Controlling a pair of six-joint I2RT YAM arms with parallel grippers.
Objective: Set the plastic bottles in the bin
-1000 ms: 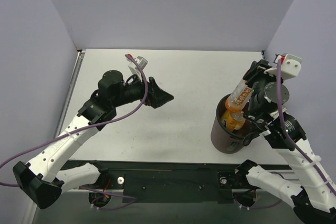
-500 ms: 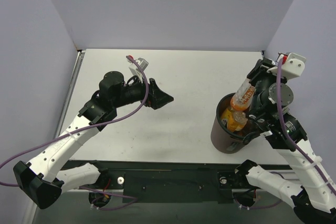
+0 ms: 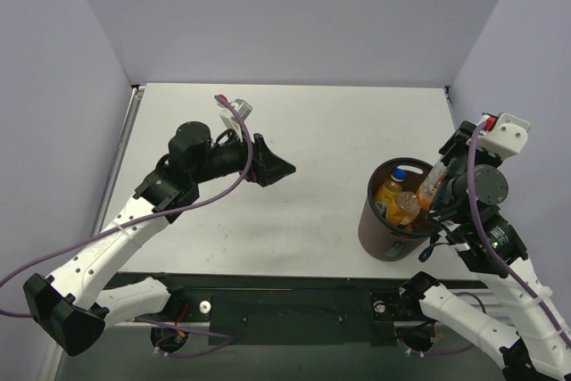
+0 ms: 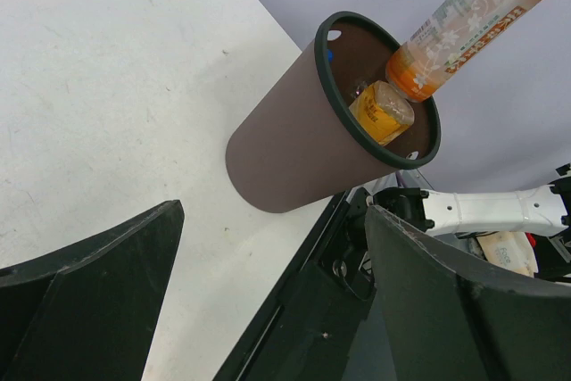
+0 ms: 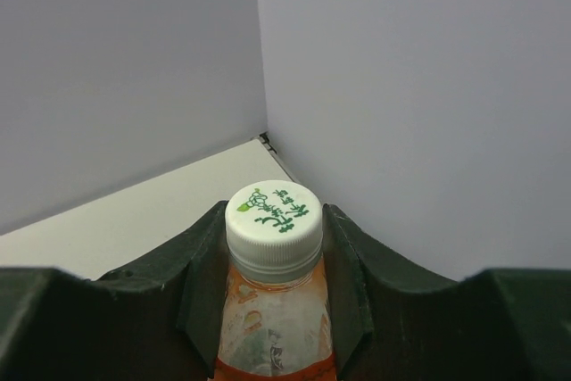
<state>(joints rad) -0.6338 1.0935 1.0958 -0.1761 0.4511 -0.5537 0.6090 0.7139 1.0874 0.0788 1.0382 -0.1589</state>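
The dark brown bin (image 3: 379,236) stands at the right near edge of the table. A yellow-labelled bottle (image 3: 389,195) and a blue-capped bottle (image 3: 399,173) lie inside it. My right gripper (image 3: 442,183) is shut on the neck of a clear bottle with an orange-printed label (image 3: 429,188). That bottle tilts, with its lower end inside the bin's rim. The right wrist view shows its white cap (image 5: 273,217) between my fingers (image 5: 203,265). My left gripper (image 3: 275,167) is open and empty above mid-table. The left wrist view shows the bin (image 4: 285,149) and the held bottle (image 4: 464,20).
Grey walls close in the table at the back and both sides. The bin sits close to the black front rail (image 3: 285,296) and to the right arm's base. The right arm's links hang over the bin's right side.
My right gripper has moved right and toward the near edge, shifting the orange-labelled bottle toward the bin's right side. The left arm has barely moved.
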